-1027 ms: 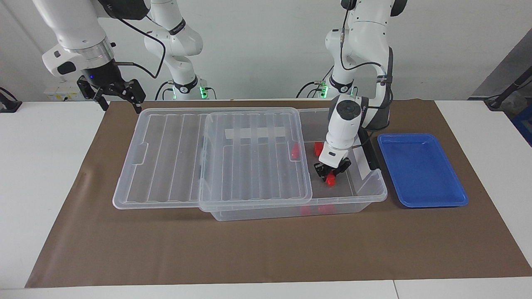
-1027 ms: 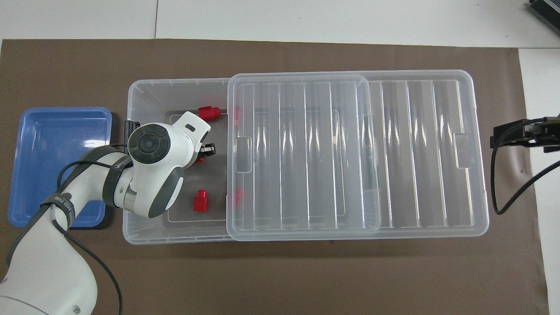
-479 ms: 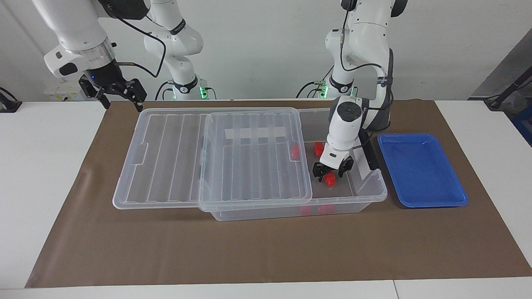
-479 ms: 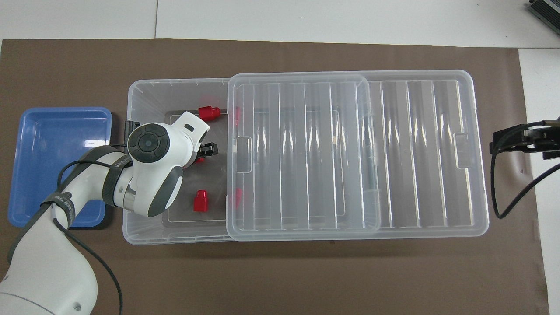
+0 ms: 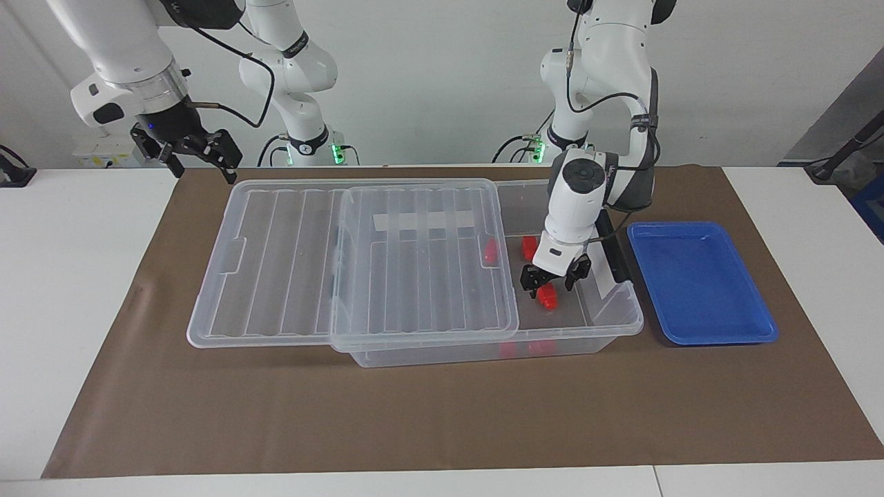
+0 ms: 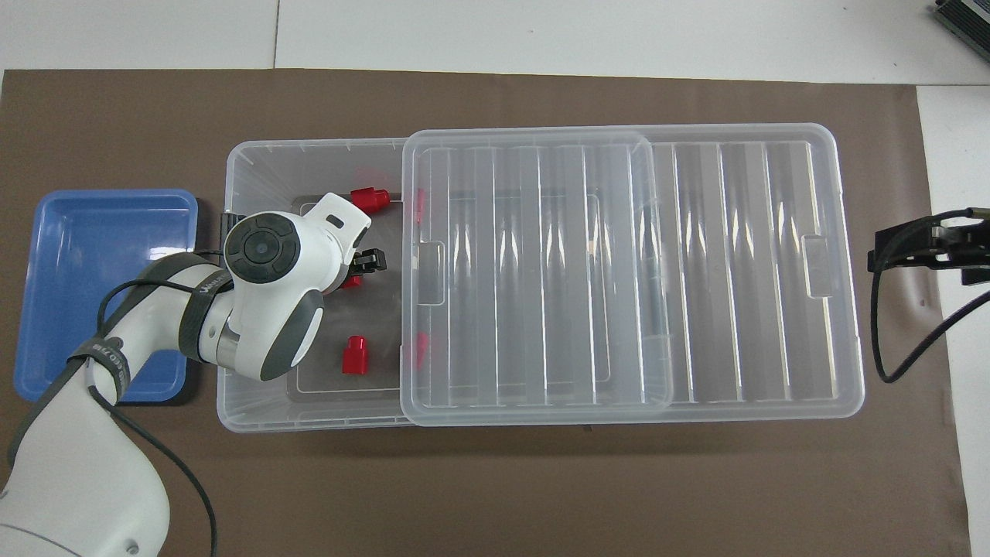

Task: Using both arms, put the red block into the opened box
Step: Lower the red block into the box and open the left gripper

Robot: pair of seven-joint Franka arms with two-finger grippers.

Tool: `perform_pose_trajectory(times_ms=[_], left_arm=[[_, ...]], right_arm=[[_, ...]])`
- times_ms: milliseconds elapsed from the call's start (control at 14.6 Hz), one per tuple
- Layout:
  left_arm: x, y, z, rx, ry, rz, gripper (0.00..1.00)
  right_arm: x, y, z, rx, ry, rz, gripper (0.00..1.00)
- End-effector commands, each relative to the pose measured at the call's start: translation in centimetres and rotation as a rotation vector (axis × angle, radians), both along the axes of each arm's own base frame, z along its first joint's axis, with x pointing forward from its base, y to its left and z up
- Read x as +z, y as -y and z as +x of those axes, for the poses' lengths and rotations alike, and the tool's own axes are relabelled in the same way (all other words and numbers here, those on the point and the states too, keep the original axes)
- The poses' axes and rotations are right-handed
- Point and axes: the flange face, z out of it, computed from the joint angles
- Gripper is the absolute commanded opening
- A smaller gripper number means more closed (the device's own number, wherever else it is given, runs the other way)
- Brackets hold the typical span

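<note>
1. My left gripper (image 5: 550, 282) hangs inside the open end of the box (image 5: 615, 324), right of centre in the facing frame. Its fingers are spread wide and hold nothing.
2. The red block (image 5: 548, 297) lies on the box floor just below those fingertips, free of them. I judge the drop as done.
3. Other red blocks (image 6: 356, 355) sit in the box too, some half hidden under the lid (image 6: 534, 271).
4. The lid is slid toward the right side of the overhead frame, leaving only the left part of the box uncovered.
5. My right gripper (image 5: 193, 153) waits over the table at upper left of the facing frame, fingers apart and empty.
6. The blue tray (image 5: 697, 283) beside the box holds nothing.
7. Left, as I see it: lift my left arm out of the box.
</note>
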Motion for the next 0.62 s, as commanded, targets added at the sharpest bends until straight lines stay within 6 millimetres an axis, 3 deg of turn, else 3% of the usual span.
perform_pose_trajectory(times_ms=[0,205,274,342,479,548], left_arm=[[2.1,-0.2,-0.8,-0.002,-0.005,0.027,1.00],[4.0,-0.4,-1.2,0.000,-0.009,0.032,1.00],[5.1,-0.4,-1.1,0.003,-0.015,0.037,1.00],[6.4,-0.5,-1.0,0.008,-0.024,0.044,1.00],[9.4,-0.6,-0.3,0.017,-0.033,0.053,1.00],[10.6,-0.7,-0.1,0.022,-0.038,0.057,1.00]], right_arm=[[-0.3,0.0,-0.1,-0.030,-0.021,0.005,0.99],[-0.6,0.4,0.0,-0.025,-0.017,-0.006,0.98],[-0.7,0.4,0.2,-0.024,-0.003,-0.006,0.92],[-0.7,0.6,0.4,-0.022,0.006,-0.006,0.66],[-0.9,1.1,0.4,-0.022,0.001,-0.007,0.00],[-1.2,2.1,0.3,-0.013,-0.003,-0.006,0.00]])
